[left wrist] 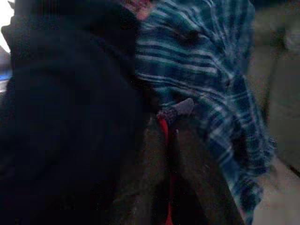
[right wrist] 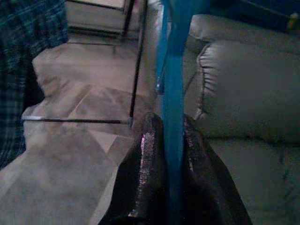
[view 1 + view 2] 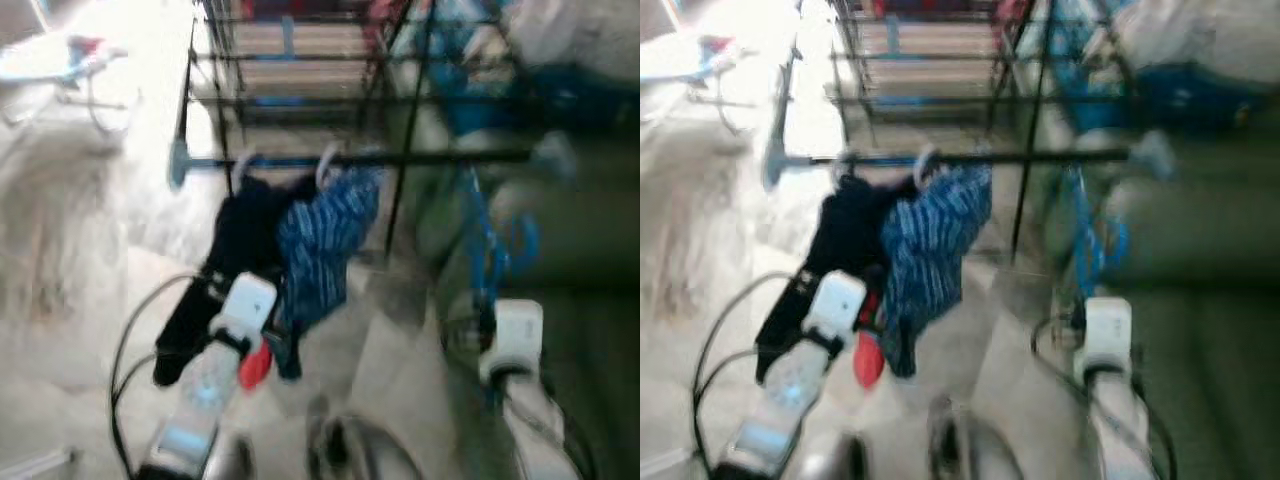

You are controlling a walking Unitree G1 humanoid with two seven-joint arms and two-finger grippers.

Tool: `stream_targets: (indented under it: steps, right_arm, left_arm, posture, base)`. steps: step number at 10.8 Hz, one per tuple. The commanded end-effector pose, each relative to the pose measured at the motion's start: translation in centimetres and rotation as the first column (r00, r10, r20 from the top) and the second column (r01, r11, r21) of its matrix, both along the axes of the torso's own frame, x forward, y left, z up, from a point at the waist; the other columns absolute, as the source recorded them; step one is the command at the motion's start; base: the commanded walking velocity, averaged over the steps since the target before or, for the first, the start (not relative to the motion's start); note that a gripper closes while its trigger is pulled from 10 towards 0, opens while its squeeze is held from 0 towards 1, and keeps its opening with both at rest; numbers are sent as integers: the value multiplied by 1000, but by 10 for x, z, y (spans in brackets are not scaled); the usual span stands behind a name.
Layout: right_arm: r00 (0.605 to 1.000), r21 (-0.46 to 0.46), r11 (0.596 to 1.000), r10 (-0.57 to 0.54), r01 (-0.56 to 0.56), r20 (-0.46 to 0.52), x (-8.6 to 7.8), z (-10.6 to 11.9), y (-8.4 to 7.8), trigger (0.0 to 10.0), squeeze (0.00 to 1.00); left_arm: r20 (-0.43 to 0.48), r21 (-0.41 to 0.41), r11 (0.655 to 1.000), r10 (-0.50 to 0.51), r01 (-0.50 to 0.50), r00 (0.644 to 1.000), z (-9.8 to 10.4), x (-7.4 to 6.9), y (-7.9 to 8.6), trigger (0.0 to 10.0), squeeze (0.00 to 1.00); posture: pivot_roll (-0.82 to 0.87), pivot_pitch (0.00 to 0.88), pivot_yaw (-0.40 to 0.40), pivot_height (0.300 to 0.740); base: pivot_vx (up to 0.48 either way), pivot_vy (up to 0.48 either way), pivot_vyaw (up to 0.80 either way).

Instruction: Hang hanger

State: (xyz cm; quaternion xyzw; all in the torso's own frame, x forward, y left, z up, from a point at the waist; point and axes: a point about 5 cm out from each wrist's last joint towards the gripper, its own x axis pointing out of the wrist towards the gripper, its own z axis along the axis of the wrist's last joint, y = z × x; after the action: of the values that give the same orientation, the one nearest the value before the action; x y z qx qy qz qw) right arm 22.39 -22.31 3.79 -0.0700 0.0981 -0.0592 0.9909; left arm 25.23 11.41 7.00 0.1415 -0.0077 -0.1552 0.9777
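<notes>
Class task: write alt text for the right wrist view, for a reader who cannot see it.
The right gripper has its two black fingers shut on a blue hanger, which rises between them. Beyond it stand a grey sofa, a thin black rack leg on a pale floor, and a blue plaid shirt.

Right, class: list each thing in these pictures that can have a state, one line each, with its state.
Black garment: hanging from the rail.
Plaid shirt: hanging from the rail, beside the black garment.
Rail: horizontal, carrying two garments.
Red garment: held low, not on the rail.
Blue hanger: held, not yet hung.
Left end effector: shut on the red garment.
Right end effector: shut on the blue hanger.
</notes>
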Motion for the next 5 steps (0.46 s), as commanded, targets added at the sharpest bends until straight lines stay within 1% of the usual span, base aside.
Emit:
stream_targets:
  steps: [1, 2, 3, 4, 5]
  right_arm:
    - [1000, 9, 1000, 1, -1, 8, 4, 3, 0, 10000, 0]
    - [1000, 37, 999, 17, -17, -9, 5, 0, 3, 10000, 0]
    - [999, 75, 997, 28, -26, -32, 6, -3, 5, 10000, 0]
    - [998, 79, 997, 25, -21, -50, 7, -5, 4, 10000, 0]
    - [997, 113, 992, 60, -54, -50, 15, -4, 8, 10000, 0]
  left_arm:
    - [-8, 0, 1000, -6, 6, 1000, -2, -2, -3, 10000, 0]
    - [-8, 5, 1000, -3, 3, 1000, -3, -2, -1, 10000, 0]
    - [-2, 16, 1000, 9, -9, 1000, -3, 0, 2, 10000, 0]
    - [-11, 19, 999, 38, -38, 999, -5, 1, 8, 10000, 0]
    - [-82, 23, 994, 107, -105, 991, -20, -3, 27, 10000, 0]
  posture:
    - [-36, 137, -65, 740]
    - [-33, 136, -64, 740]
    - [-26, 133, -61, 740]
    - [-21, 128, -57, 740]
    - [-12, 102, -26, 740]
  base:
    - [-315, 0, 0]
    - [-307, 0, 0]
    - [0, 0, 0]
    - [0, 0, 0]
    - [0, 0, 0]
